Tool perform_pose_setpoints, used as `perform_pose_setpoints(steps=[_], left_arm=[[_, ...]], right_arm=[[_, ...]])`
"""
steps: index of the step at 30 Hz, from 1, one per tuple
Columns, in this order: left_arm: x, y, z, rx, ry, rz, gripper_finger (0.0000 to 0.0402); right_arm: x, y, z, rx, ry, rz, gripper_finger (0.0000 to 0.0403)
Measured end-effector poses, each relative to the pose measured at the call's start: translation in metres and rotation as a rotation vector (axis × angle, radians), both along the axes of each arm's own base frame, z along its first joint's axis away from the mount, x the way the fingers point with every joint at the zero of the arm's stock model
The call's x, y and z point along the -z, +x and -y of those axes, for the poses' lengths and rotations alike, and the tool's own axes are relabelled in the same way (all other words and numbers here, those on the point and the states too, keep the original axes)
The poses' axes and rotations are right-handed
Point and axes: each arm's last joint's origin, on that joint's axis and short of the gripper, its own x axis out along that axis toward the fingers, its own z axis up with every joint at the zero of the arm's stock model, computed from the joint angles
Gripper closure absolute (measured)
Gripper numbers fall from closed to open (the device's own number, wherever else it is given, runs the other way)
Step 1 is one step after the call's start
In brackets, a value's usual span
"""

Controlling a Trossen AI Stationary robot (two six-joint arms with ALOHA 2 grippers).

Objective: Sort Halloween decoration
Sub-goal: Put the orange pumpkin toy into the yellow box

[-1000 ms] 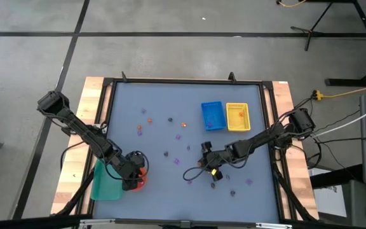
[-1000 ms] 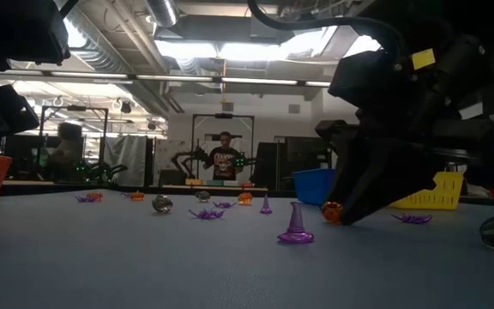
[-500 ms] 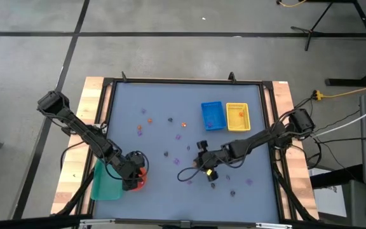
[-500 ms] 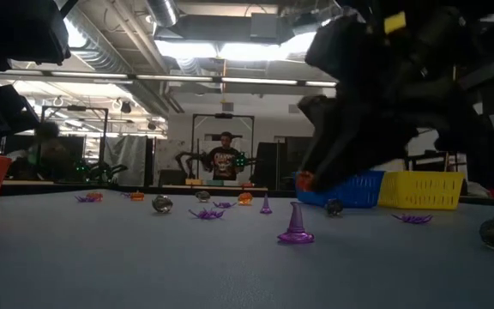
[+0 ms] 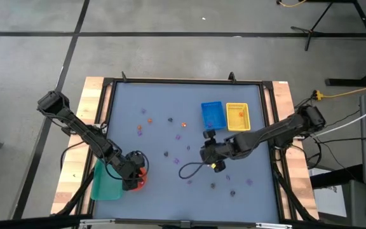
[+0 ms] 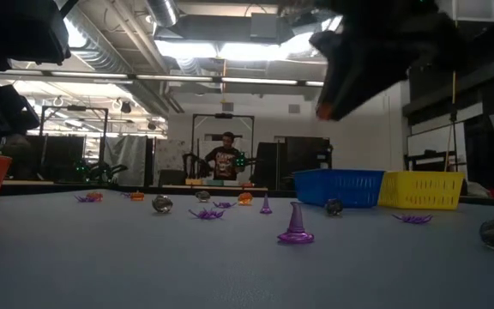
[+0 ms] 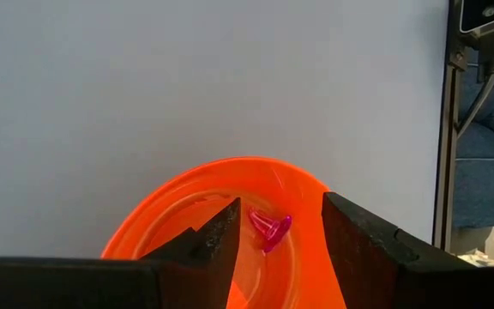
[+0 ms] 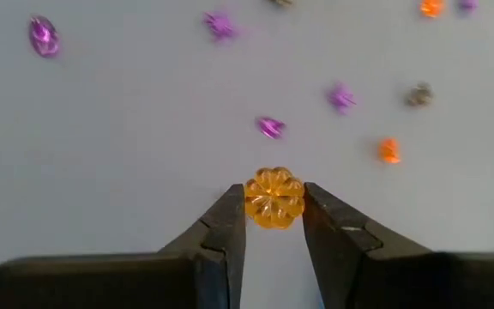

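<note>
The Halloween decoration pieces, tiny orange, purple and dark ones, lie scattered over the grey table point(image 5: 170, 191). My right gripper point(image 8: 273, 196) hangs high above the table's middle point(image 5: 204, 152), shut on an orange pumpkin piece point(image 8: 274, 198), which also shows in the low view point(image 6: 323, 111). At the near left, my left gripper point(image 7: 281, 204) is open over the round orange bowl point(image 7: 187, 223). A purple piece point(image 7: 269, 230) lies in that bowl, and the fingers touch nothing. My right gripper pinches the pumpkin piece's two opposite sides point(image 8: 254, 199) between its two fingers. The fingers slant down from the table's right. The piece is lifted well clear of the table, its ribbed round face toward the wrist camera.
A blue tray point(image 5: 213, 116) and a yellow tray point(image 5: 237, 117) stand side by side at the far right. A green tray point(image 5: 105, 181) lies at the near left, beside the orange bowl point(image 5: 140, 179). A purple cone piece point(image 6: 296, 225) stands near the table's middle.
My right gripper has risen from the table top with the orange pumpkin piece between its fingers, tipping as it went. The piece is now lifted clear, high above the table. A dark piece that was beside it stays on the table.
</note>
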Motion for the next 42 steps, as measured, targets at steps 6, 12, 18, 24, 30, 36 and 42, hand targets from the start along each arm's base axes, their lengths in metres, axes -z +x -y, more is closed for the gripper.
perform_pose_setpoints(steps=[6, 12, 18, 24, 30, 36, 42], left_arm=[[0.000, 0.000, 0.000, 0.000, 0.000, 0.000, 0.0252], [0.000, 0.000, 0.000, -0.001, 0.001, 0.000, 0.0252], [0.000, 0.000, -0.001, -0.015, 0.016, 0.011, 0.0252], [0.000, 0.001, -0.001, -0.026, 0.027, 0.020, 0.0252], [0.000, 0.001, -0.001, -0.028, 0.025, 0.025, 0.0252], [-0.001, 0.001, -0.001, -0.028, 0.020, 0.031, 0.0252], [-0.001, 0.002, -0.001, -0.028, 0.020, 0.032, 0.0252]], right_arm=[[-0.025, -0.024, 0.011, 0.043, -0.082, -0.005, 0.0301], [-0.043, -0.049, 0.036, 0.186, -0.120, -0.042, 0.0301], [-0.043, -0.066, 0.069, 0.335, -0.119, -0.107, 0.0301], [-0.020, -0.079, 0.102, 0.463, -0.138, -0.209, 0.0301], [0.008, -0.094, 0.129, 0.580, -0.148, -0.325, 0.0301], [0.024, -0.105, 0.144, 0.654, -0.145, -0.383, 0.0301], [0.028, -0.107, 0.148, 0.673, -0.142, -0.390, 0.0301]])
